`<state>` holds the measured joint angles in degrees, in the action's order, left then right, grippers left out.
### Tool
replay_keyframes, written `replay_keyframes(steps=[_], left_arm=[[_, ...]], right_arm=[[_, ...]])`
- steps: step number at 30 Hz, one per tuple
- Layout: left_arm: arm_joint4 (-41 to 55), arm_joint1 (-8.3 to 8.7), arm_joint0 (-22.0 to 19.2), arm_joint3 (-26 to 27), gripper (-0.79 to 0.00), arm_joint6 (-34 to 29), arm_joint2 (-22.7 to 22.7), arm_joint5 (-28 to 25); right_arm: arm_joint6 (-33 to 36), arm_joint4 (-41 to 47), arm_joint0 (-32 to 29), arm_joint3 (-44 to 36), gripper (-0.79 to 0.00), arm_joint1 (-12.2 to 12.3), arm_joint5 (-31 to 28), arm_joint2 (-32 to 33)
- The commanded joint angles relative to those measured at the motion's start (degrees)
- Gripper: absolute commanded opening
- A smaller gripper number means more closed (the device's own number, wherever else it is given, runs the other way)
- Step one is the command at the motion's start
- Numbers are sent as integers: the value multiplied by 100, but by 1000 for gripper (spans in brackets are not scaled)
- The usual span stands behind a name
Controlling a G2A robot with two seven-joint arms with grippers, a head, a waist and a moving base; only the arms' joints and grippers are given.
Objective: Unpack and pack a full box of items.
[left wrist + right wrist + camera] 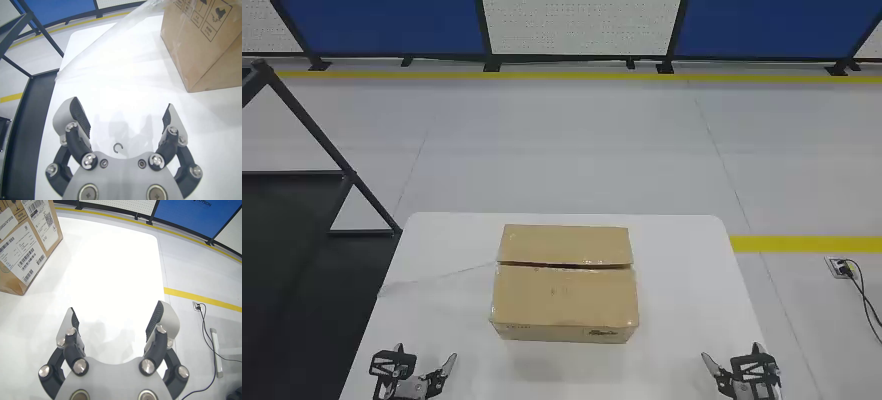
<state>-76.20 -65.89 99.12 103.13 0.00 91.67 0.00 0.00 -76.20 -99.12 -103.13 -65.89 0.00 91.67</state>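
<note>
Right, both grippers sit low at the near edge of the white surface, one to each side. The left gripper has its two fingers spread wide apart with nothing between them, hovering just above the surface, dark ribbed pads facing inward. Over to the right gripper: same story, fingers wide apart, holding nothing, touching nothing.

From above, the left gripper and the right gripper point away from the robot, each well apart from the box.

Count them up: one cardboard box, two grippers, one surface. The box stands in the middle of the surface, flaps down, the seam running across its top. From the left wrist, the box shows a side printed with black handling symbols. From the right wrist, the box shows a side carrying several white labels with barcodes.

Also, one strip of clear film runs from the box's top edge down across the surface toward its left side. One small open metal ring lies on the surface beneath the left gripper, between its fingers and close to their base.

Both wrists point forward, about level, looking over the surface toward the box.
</note>
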Motion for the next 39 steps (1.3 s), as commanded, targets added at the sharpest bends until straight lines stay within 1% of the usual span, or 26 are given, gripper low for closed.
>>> replay_keyframes(steps=[1,11,12,14,17,19,21,24,27,29,31,32,33,39], left_arm=[[0,0,0,0,0,0,0,0],[0,0,0,0,0,0,0,0],[51,-3,0,3,0,-7,-12,-28],[348,-20,-21,-12,0,-35,-6,-76],[626,-42,-25,16,0,60,9,-89],[742,-50,-30,98,0,175,58,-127],[982,-49,-60,184,0,170,152,-305],[1141,-29,-154,330,0,64,336,-591],[1327,-14,-247,473,0,16,491,-862],[1660,-8,-322,533,0,-88,605,-1050],[2207,-10,-413,567,0,-316,702,-1178],[2382,-2,-465,604,0,-502,752,-1265],[2412,1,-480,611,0,-553,772,-1287],[2412,1,-480,611,0,-553,772,-1287]], right_arm=[[0,0,0,0,-58,0,0,0],[0,0,0,0,-56,0,0,0],[-14,28,6,-19,0,-2,-20,-8],[-58,232,45,-63,0,-14,-128,-26],[72,693,182,-151,0,-27,-458,-50],[246,1012,291,-283,0,-33,-638,-49],[476,1480,412,-442,0,-37,-875,-31],[1080,2051,655,-655,0,-28,-1154,5],[1684,2878,938,-759,0,-21,-1424,31],[2047,3511,1156,-757,0,-23,-1388,80],[2374,4063,1335,-752,0,-24,-1361,74],[2496,4179,1385,-765,0,-19,-1446,60],[2496,4179,1385,-765,0,-19,-1446,60],[2496,4179,1385,-765,0,-19,-1446,60]])
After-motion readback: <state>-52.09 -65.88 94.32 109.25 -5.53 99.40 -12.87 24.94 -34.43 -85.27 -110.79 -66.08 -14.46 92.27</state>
